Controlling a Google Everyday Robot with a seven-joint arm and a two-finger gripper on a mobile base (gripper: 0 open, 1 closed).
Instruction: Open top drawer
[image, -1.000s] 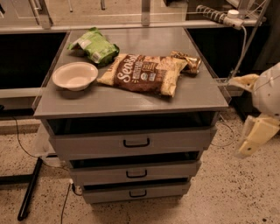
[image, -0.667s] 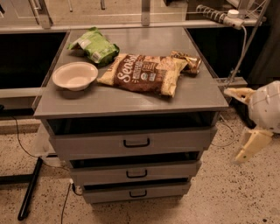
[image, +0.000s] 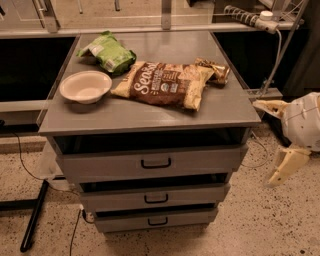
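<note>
The top drawer (image: 150, 162) is the widest grey front of the cabinet, just under the cabinet top, with a small black loop handle (image: 156, 163) at its middle. A dark gap shows above its front. Two narrower drawers (image: 155, 197) with like handles sit below it. My gripper (image: 263, 144) is off the cabinet's right side, level with the top drawer and apart from it. It is open, with one cream finger (image: 270, 107) above and the other (image: 282, 167) below. It holds nothing.
On the cabinet top (image: 125, 117) lie a white bowl (image: 86, 86), a green bag (image: 107, 51), a brown Seasalt chip bag (image: 162, 84) and a small brown packet (image: 212, 70). A black stand leg (image: 34, 215) and cables lie on the speckled floor at the left.
My gripper has moved left and down along the cabinet's right side, closer to the drawer fronts. The drawers and the things on top have not moved.
</note>
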